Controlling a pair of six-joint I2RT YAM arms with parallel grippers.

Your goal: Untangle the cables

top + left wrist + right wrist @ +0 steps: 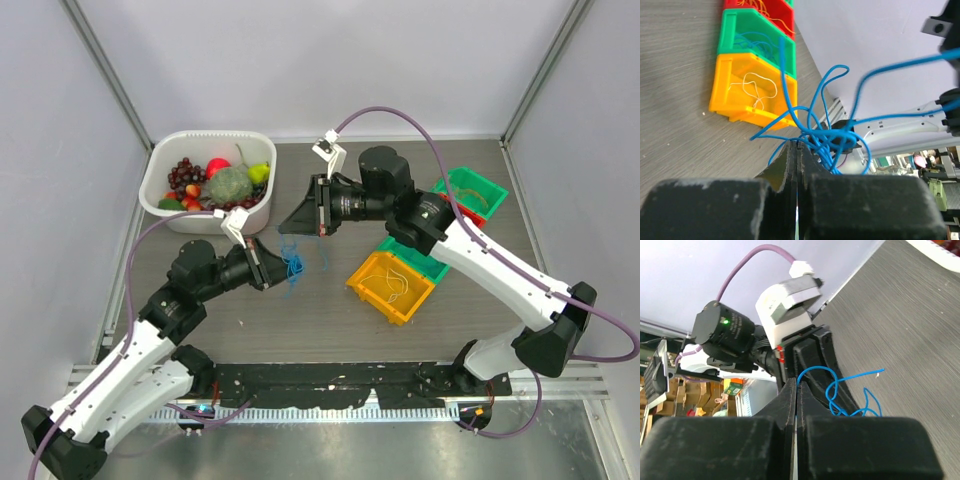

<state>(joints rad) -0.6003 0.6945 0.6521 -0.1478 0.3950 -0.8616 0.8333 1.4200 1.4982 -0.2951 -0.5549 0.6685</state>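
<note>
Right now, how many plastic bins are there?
4, in a row at right: yellow bin nearest, green bin behind it, red bin mostly hidden under the right arm, second green bin farthest. The arm might hide more.

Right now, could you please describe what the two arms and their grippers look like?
Both the left arm and right arm have white shells with black joints, and a purple hose trails along each. The left gripper and right gripper are black and wedge-shaped.

We find free bench (pixel 330 335) along the near edge and in the middle, under the held-up cables; a bowl (pixel 155 180) bars the far-left corner, bins (pixel 372 295) the right.
</note>
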